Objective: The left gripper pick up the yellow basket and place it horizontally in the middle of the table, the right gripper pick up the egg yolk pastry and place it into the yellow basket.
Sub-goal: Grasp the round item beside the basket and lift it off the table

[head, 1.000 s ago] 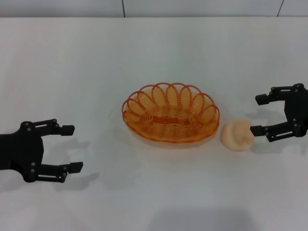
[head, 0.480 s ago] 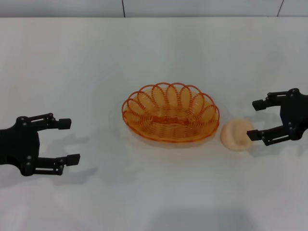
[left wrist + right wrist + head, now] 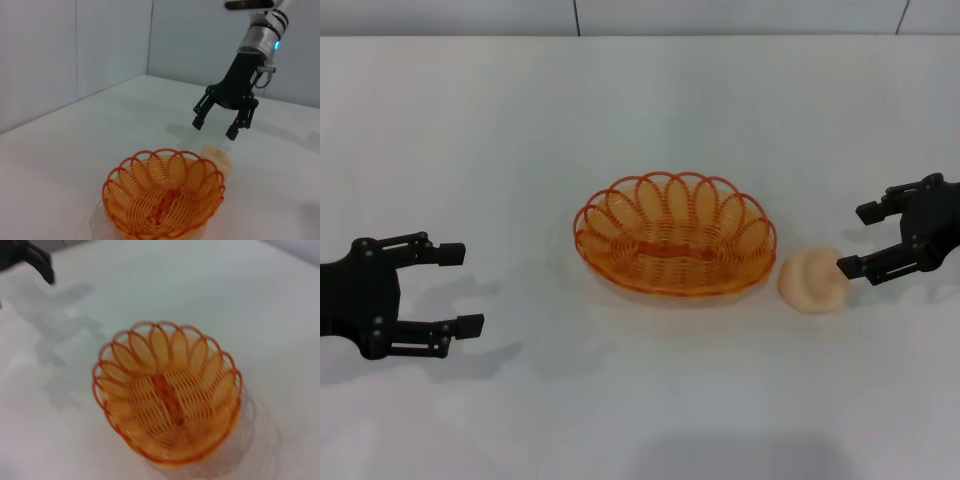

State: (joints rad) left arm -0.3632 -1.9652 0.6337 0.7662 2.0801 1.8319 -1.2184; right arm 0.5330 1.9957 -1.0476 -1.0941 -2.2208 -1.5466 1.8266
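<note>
The yellow basket [image 3: 672,277] lies crosswise in the middle of the white table [image 3: 640,110], empty. The egg yolk pastry [image 3: 813,280] sits on the table just right of the basket, almost touching it. My right gripper [image 3: 858,240] is open, right of the pastry, with its lower fingertip close to the pastry's side. My left gripper [image 3: 463,288] is open and empty, well left of the basket. The left wrist view shows the basket [image 3: 113,200], the pastry [image 3: 218,157] behind it and the right gripper [image 3: 215,129] open above the pastry. The right wrist view shows the empty basket [image 3: 165,457].
A grey wall [image 3: 720,15] runs along the table's far edge. Part of the left gripper [image 3: 36,259] shows in a corner of the right wrist view. Bare tabletop lies in front of and behind the basket.
My left gripper has drawn back a little to the left and farther from me. My right gripper has shifted slightly beside the pastry. Basket and pastry have not moved.
</note>
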